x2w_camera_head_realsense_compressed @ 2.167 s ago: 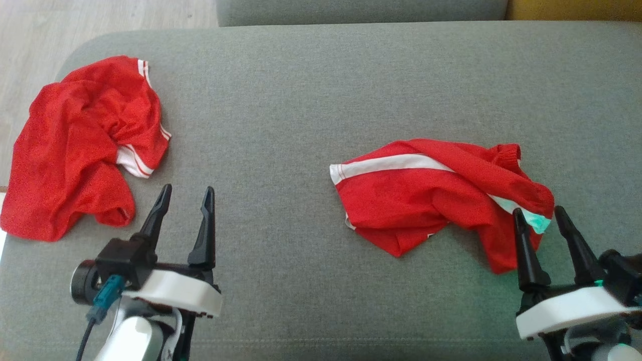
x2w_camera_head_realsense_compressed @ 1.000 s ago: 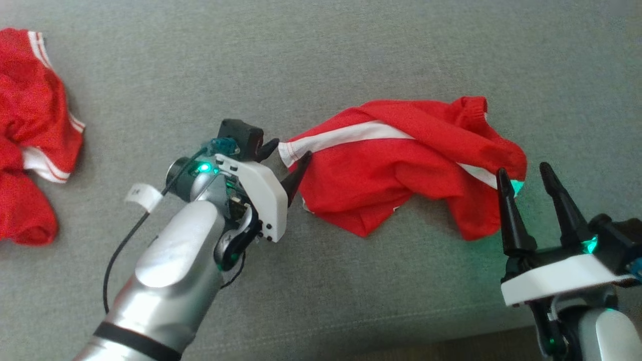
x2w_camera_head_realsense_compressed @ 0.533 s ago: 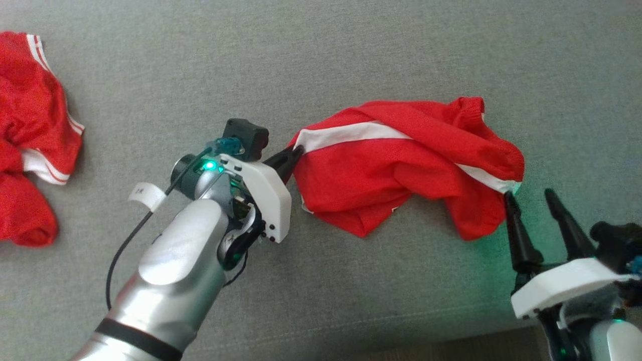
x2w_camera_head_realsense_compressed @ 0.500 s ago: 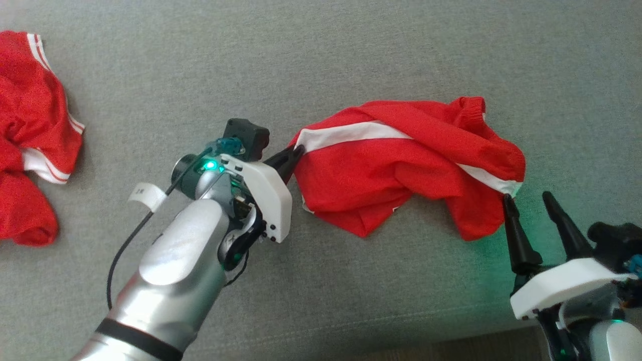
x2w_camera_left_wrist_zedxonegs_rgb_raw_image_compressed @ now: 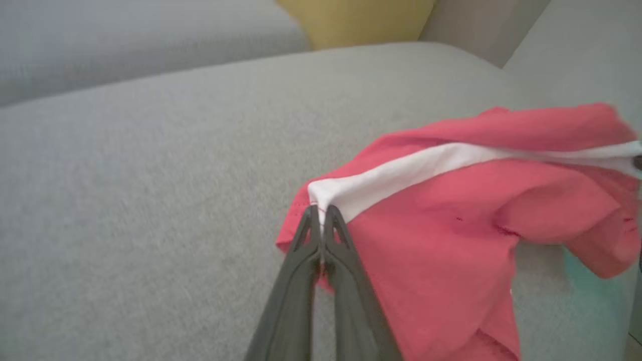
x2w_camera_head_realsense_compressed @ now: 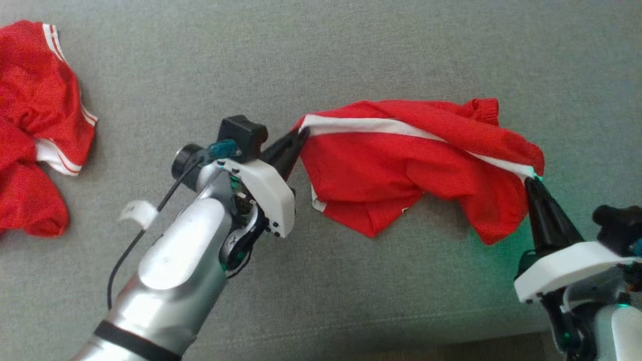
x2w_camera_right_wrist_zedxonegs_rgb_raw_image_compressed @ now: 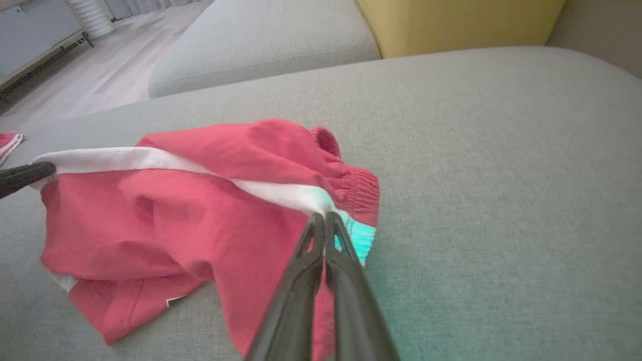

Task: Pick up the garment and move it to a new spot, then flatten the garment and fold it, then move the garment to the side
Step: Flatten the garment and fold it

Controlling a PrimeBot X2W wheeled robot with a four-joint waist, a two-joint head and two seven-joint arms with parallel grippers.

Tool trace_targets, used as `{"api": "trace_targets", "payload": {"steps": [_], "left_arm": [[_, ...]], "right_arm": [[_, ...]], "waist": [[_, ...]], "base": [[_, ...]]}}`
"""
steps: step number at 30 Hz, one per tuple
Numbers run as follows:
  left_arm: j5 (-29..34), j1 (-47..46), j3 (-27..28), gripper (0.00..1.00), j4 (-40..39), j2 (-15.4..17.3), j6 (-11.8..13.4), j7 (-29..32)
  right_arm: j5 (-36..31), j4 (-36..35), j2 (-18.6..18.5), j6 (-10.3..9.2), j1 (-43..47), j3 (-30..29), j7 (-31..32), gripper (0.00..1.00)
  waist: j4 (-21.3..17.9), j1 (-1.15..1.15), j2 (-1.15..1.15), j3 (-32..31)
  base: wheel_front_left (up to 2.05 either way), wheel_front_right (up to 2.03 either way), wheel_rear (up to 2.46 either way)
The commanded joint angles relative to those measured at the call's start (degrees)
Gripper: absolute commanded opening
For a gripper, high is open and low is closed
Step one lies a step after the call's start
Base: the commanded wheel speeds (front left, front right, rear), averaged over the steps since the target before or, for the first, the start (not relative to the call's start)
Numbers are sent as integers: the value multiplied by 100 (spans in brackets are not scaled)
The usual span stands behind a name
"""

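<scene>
Two dark fingers of the left gripper [x2w_camera_left_wrist_zedxonegs_rgb_raw_image_compressed: 317,213] are pinched together on the stitched corner where the white stripe [x2w_camera_head_realsense_compressed: 381,125] ends. Those of the right gripper [x2w_camera_right_wrist_zedxonegs_rgb_raw_image_compressed: 321,218] are closed on the stripe's other end, just beside the gathered waistband [x2w_camera_right_wrist_zedxonegs_rgb_raw_image_compressed: 358,188]. Between them the garment [x2w_camera_head_realsense_compressed: 401,170], a pair of red shorts, is strung right of centre on the grey sofa cushion [x2w_camera_head_realsense_compressed: 351,60], the stripe drawn nearly straight along its upper edge and the lower folds seemingly resting on the upholstery. Each grip takes only a sliver of cloth at the very fingertips, so a hard pull apart or a quick lift could likely slide an edge free. If only one layer is caught, the shorts may hang twisted rather than open flat. The cloth looks thin, matte and soft-creasing, the waistband puckered by elastic. The fingers are hard and taper to narrow points, and the cushion has a tight, felt-like weave. A second red garment [x2w_camera_head_realsense_compressed: 35,125] lies crumpled well apart at the left.
</scene>
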Motion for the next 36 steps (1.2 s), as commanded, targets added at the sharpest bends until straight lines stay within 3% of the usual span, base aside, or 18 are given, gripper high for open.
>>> {"api": "trace_targets", "payload": {"steps": [1,11,22,28,32,36], "left_arm": [[34,-53,190,0,-241,166,42,-87],[323,450,597,0,-2304,802,693,-653],[657,69,1200,0,-4431,1384,1232,-218],[528,-31,1324,0,-4566,1409,1277,-70],[457,-404,1303,0,-4194,1357,1112,-70],[399,-1185,1259,0,-3318,1141,832,-223]], "right_arm": [[-6,-257,-118,24,-173,74,-48,0],[-73,-1367,-581,24,-714,-49,272,0],[61,-2221,-1039,24,-1764,-87,869,0],[191,-2130,-925,24,-1963,-94,966,0],[329,-1741,-963,24,-2395,5,924,0],[445,-954,-1060,24,-3291,198,781,0]], "waist": [[-9,0,0,-52],[223,0,0,-684],[544,0,0,-1233],[559,0,0,-1182],[529,0,0,-962],[474,0,0,-681]], "base": [[0,0,0],[0,0,0],[0,0,0],[0,0,0],[0,0,0],[0,0,0]]}}
